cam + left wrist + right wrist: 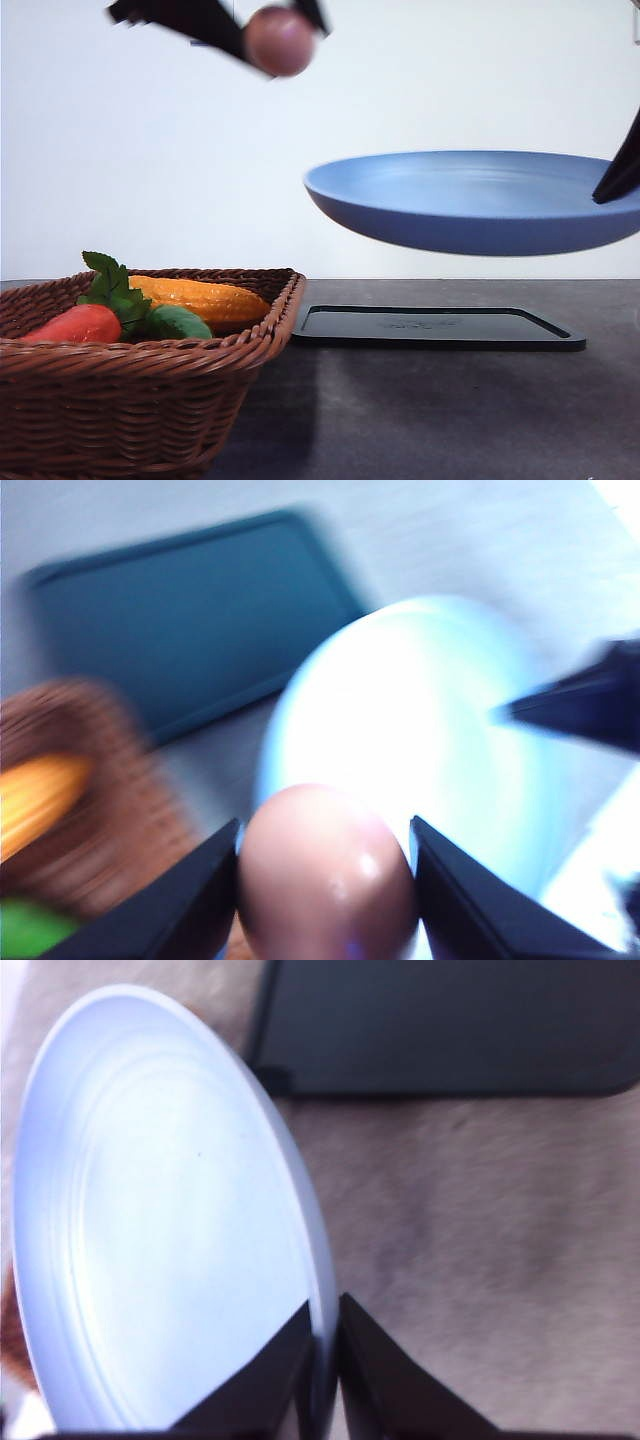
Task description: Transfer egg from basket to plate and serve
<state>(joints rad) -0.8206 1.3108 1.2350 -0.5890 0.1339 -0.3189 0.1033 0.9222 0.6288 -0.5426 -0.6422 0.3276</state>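
Note:
My left gripper (pixel 281 35) is shut on the pinkish-brown egg (pixel 279 41), high in the front view, up and to the left of the plate's near-left rim. In the left wrist view the egg (pixel 325 875) sits between the two dark fingers (pixel 190 895), with the plate (pixel 410 740) below it. The blue plate (pixel 470 200) hangs level in the air above the tray, its right rim pinched by my right gripper (pixel 620 172). The right wrist view shows the plate (pixel 150 1220) with its rim clamped between the fingers (pixel 375 1375). The wicker basket (pixel 130 395) stands at the front left.
The basket holds a red-orange vegetable with green leaves (pixel 85 322), a yellow-orange corn-like piece (pixel 205 298) and a green piece (pixel 180 322). A flat black tray (pixel 435 327) lies on the dark table right of the basket, under the plate.

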